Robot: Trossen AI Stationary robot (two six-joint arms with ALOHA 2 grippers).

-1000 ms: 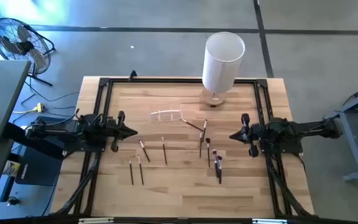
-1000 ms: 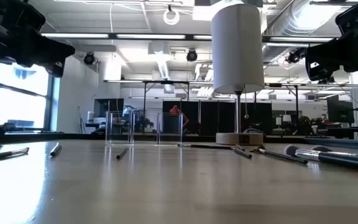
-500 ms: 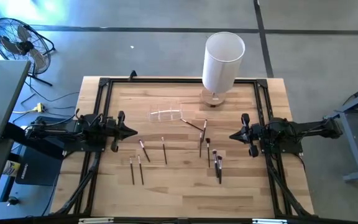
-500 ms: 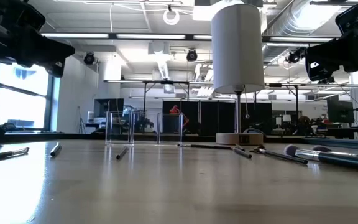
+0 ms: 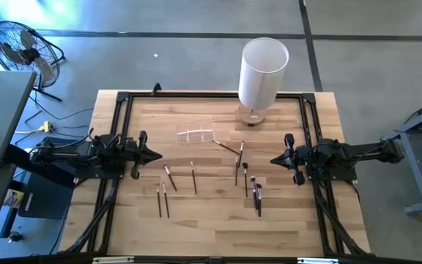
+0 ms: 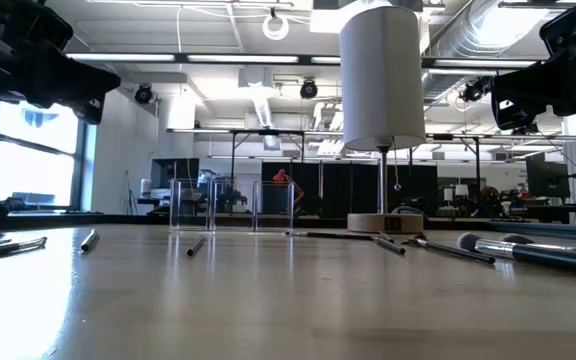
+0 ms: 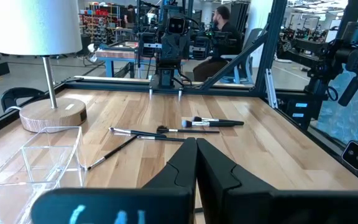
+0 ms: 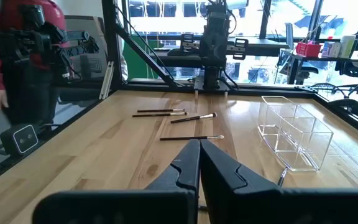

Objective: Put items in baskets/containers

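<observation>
Several thin dark brushes lie flat on the wooden table (image 5: 211, 227). One group (image 5: 168, 189) is left of centre and another (image 5: 249, 176) right of centre; some have pale tips. A small clear holder (image 5: 196, 136) stands on the table toward the far edge, also seen in the left wrist view (image 7: 42, 152) and the right wrist view (image 8: 294, 140). My left gripper (image 5: 158, 155) hovers level at the table's left side, shut and empty. My right gripper (image 5: 273, 160) faces it from the right side, also shut and empty. Both are above the table and apart from the brushes.
A tall white cylinder (image 5: 262, 70) on a round wooden base (image 7: 51, 115) stands at the far edge, right of the holder. Black frame rails (image 5: 123, 117) border the table. A person in red (image 8: 17, 37) stands beyond the table's near side. A fan (image 5: 20, 48) stands on the floor.
Both arms have kept still. A person's hand that showed at the left edge of the high view has gone out of view.
</observation>
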